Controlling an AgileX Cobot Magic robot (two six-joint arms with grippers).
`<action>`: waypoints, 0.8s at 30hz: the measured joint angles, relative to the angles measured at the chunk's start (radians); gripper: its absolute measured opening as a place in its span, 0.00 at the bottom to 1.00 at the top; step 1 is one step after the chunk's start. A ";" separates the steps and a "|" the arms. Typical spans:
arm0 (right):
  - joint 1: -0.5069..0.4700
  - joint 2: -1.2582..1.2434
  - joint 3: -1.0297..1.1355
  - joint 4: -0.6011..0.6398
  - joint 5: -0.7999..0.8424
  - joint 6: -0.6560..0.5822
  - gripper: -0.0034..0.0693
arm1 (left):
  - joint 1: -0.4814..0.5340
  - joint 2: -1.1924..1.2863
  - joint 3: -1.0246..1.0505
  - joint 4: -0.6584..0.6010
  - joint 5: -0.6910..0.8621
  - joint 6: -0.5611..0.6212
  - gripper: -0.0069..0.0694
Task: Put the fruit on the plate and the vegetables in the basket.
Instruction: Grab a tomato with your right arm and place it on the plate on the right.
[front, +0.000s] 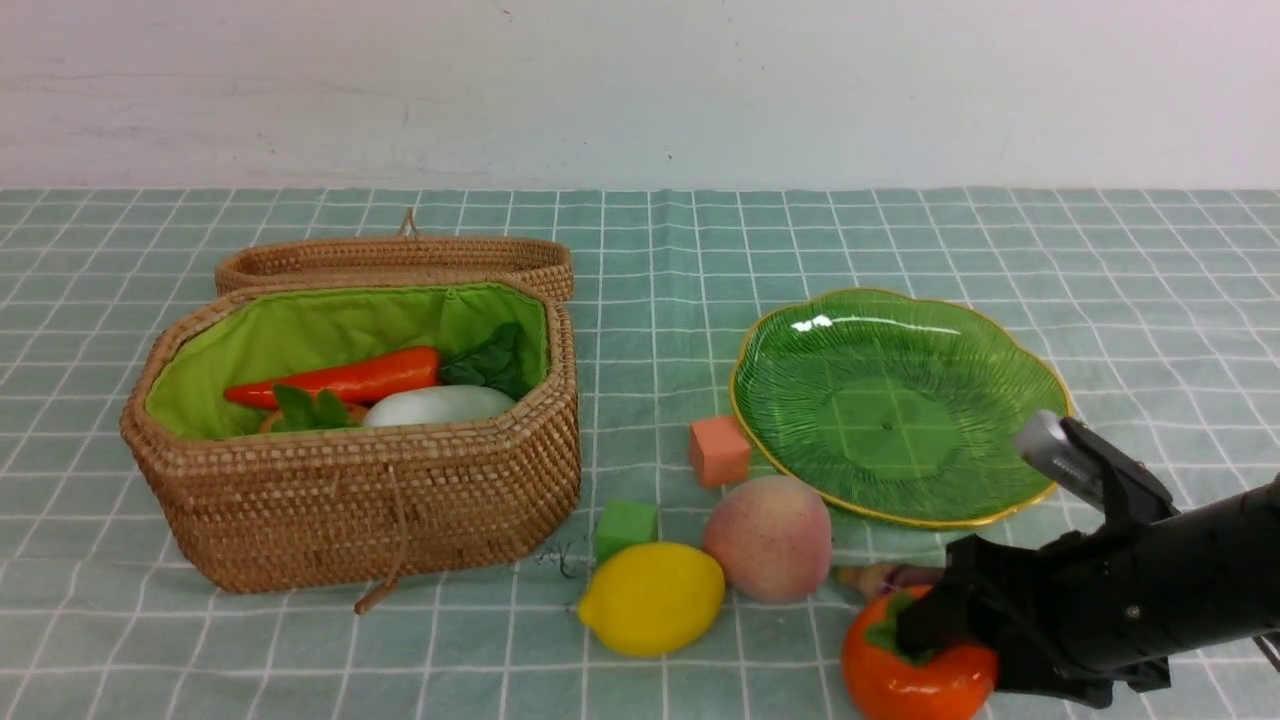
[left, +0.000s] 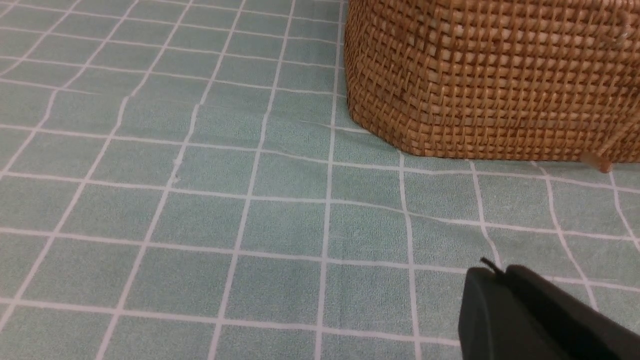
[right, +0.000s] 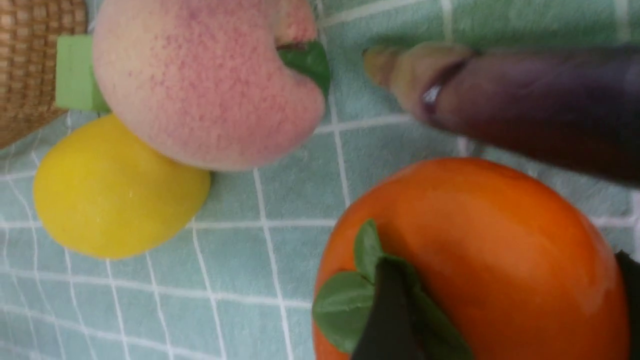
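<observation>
The orange persimmon (front: 920, 680) (right: 475, 250) rests on the cloth at the front right, with my right gripper (front: 950, 650) (right: 505, 310) shut on it, one finger over its green leaf cap. Just behind it lies the purple eggplant (front: 890, 577) (right: 540, 110). The peach (front: 768, 537) (right: 200, 85) and the lemon (front: 652, 598) (right: 115, 190) touch each other left of the persimmon. The green plate (front: 890, 400) holds nothing. The open basket (front: 370, 500) (left: 490, 75) contains the carrot (front: 350, 380) and the white radish (front: 440, 405). My left gripper (left: 500, 272) is shut and empty near the basket's wall.
A small orange cube (front: 718, 450) sits by the plate's left rim. A small green cube (front: 626, 527) (right: 75, 72) lies between the basket and the lemon. The basket's lid (front: 400, 258) lies folded back behind it.
</observation>
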 joint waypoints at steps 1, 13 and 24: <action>0.001 0.000 -0.004 -0.010 0.024 0.000 0.74 | 0.000 0.000 0.000 0.000 0.000 0.000 0.11; 0.009 -0.092 -0.290 -0.245 0.134 0.139 0.74 | 0.000 0.000 0.000 0.000 0.000 0.000 0.11; -0.022 0.166 -0.576 -0.378 -0.123 0.259 0.74 | 0.000 0.000 0.000 0.000 -0.001 0.000 0.11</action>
